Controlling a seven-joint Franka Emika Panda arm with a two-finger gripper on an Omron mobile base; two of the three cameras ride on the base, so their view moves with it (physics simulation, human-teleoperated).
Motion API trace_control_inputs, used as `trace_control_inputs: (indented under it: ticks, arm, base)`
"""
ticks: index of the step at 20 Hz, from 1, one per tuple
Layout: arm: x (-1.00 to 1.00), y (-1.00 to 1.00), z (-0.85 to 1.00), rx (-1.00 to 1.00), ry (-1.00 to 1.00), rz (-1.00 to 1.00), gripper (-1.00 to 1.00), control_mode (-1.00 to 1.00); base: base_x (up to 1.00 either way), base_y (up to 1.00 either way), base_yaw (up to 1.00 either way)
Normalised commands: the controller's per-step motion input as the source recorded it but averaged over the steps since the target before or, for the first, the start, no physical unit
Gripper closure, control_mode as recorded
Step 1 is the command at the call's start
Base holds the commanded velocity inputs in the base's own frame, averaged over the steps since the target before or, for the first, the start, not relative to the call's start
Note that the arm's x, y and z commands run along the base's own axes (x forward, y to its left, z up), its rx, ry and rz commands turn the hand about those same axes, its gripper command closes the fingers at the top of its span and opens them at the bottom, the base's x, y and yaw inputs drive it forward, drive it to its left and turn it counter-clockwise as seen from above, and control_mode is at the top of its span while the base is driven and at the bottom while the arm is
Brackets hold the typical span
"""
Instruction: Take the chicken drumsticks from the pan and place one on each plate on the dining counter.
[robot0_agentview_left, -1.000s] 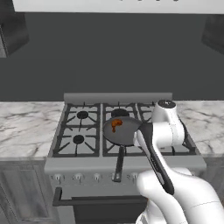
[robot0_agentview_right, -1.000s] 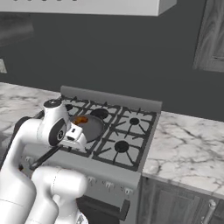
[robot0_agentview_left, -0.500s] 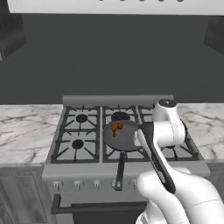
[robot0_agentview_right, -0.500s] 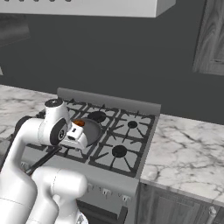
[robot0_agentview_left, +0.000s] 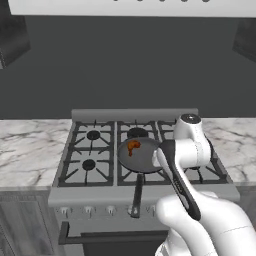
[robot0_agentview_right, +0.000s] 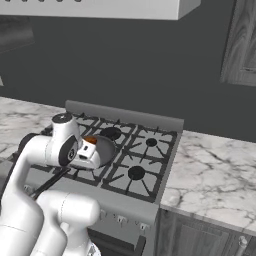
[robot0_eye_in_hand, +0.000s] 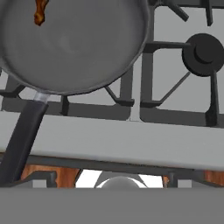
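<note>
The dark grey pan (robot0_agentview_left: 142, 156) sits on the stove's front middle grate, its black handle (robot0_agentview_left: 137, 192) pointing toward me. One reddish-brown drumstick (robot0_agentview_left: 133, 147) lies at the pan's far left; in the hand view this drumstick (robot0_eye_in_hand: 40, 11) sits at the top left of the pan (robot0_eye_in_hand: 74, 43). I can make out no second drumstick. My gripper (robot0_eye_in_hand: 111, 177) hangs above the stove's front edge, right of the handle (robot0_eye_in_hand: 22, 140), open, with nothing between its fingers. From the right base view the hand (robot0_agentview_right: 88, 153) covers part of the pan (robot0_agentview_right: 102, 150). Plates and dining counter are out of view.
The stove (robot0_agentview_left: 135, 155) has several burners with black grates (robot0_eye_in_hand: 175, 87) and knobs along its front (robot0_agentview_left: 100, 211). Marble counters flank it on the left (robot0_agentview_left: 30, 150) and on the right (robot0_agentview_right: 215, 175). A range hood (robot0_agentview_right: 100, 7) hangs above, and a dark wall cabinet (robot0_agentview_right: 242, 40) is at right.
The whole picture has shifted as the base drove: the stove now sits a little lower in both base views. The arm keeps its pose over the pan's near side.
</note>
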Motion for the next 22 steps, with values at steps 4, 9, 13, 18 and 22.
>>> trace_control_inputs:
  ticks: [4, 9, 13, 18, 22]
  arm:
    - [0.56, -0.07, 0.04, 0.02, 0.00, 0.22, -1.00, -1.00]
    - [0.80, 0.13, 0.09, -0.01, 0.00, 0.07, -1.00, -1.00]
    - [0.73, 0.21, 0.03, 0.00, -0.01, -0.01, -1.00, -1.00]
    - [0.53, 0.30, -0.01, 0.00, -0.02, -0.05, -1.00, -1.00]
    - [0.41, 0.24, -0.08, 0.00, 0.00, 0.00, -1.00, -1.00]
  base:
    - [0.00, 0.00, 0.00]
    - [0.00, 0.00, 0.00]
    - [0.00, 0.00, 0.00]
    - [0.00, 0.00, 0.00]
    - [0.00, 0.00, 0.00]
